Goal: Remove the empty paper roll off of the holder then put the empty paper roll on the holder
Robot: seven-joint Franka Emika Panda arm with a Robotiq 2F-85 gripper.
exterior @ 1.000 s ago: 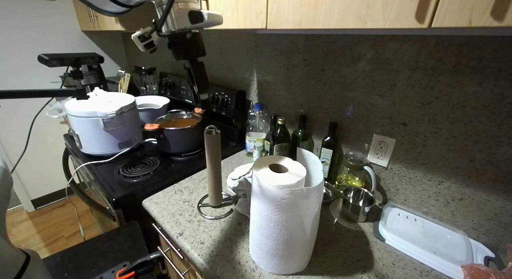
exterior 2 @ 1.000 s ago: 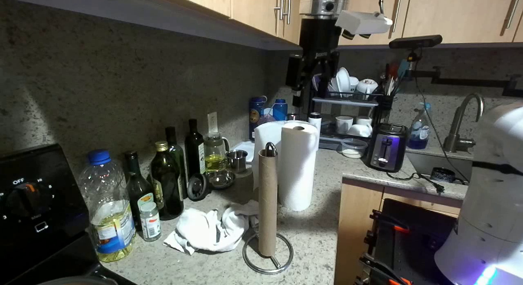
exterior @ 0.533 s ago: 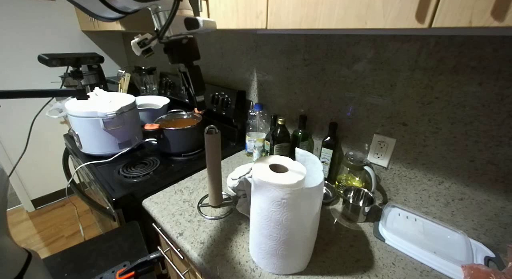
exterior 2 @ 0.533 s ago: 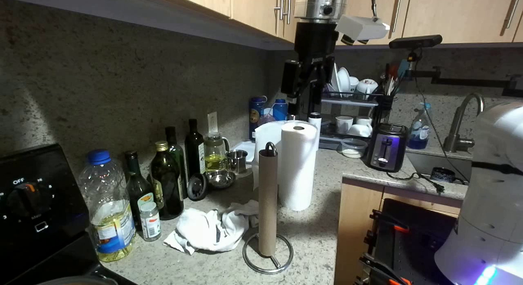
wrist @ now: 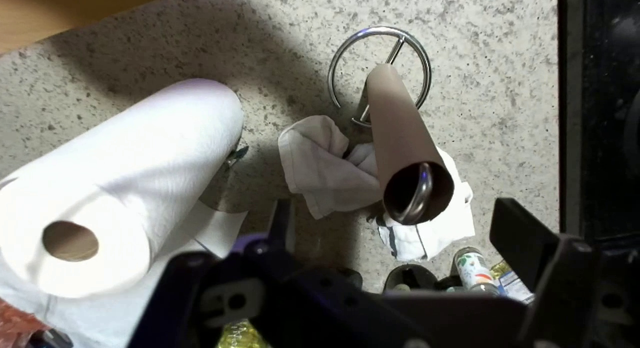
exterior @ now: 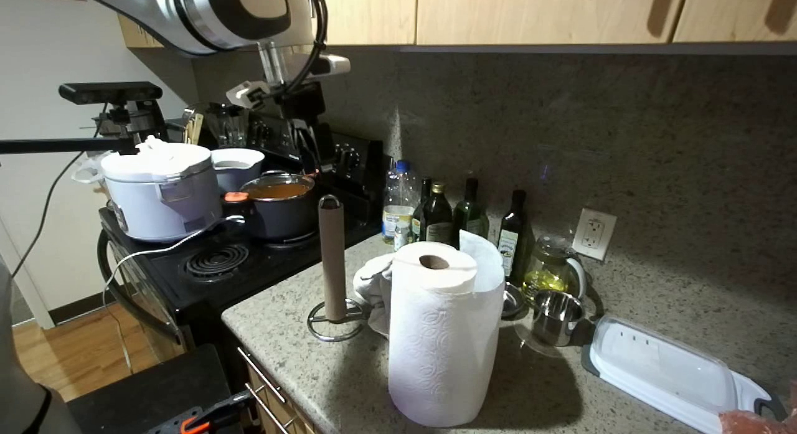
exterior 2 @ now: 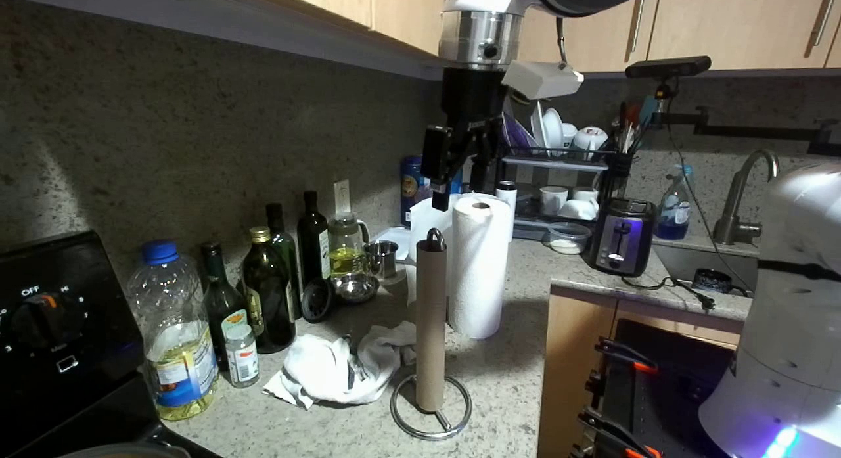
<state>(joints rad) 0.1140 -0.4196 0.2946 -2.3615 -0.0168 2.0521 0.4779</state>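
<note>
Claw (exterior 2: 459, 194) spread wide, empty, hanging apart from the stand (exterior 2: 430, 436), cardboard tube (exterior 2: 430, 326) upright around its post (wrist: 424, 185), cloth (exterior 2: 338, 369) just beside the stand's base (wrist: 427, 71), towel roll (exterior 2: 479, 274) near, bare counter (wrist: 495, 113) from stand to front edge (exterior 2: 537, 386) and stove (exterior: 255, 272).

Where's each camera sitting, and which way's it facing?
Exterior view: by the stove, facing the toaster; tool and arm's base show.
Exterior view: above the counter, facing the stove past the towel roll; arm and tool show.
Wrist view: arm-mounted, looking down on the holder; tool's open fingers show.
Both exterior views share the empty paper roll.
</note>
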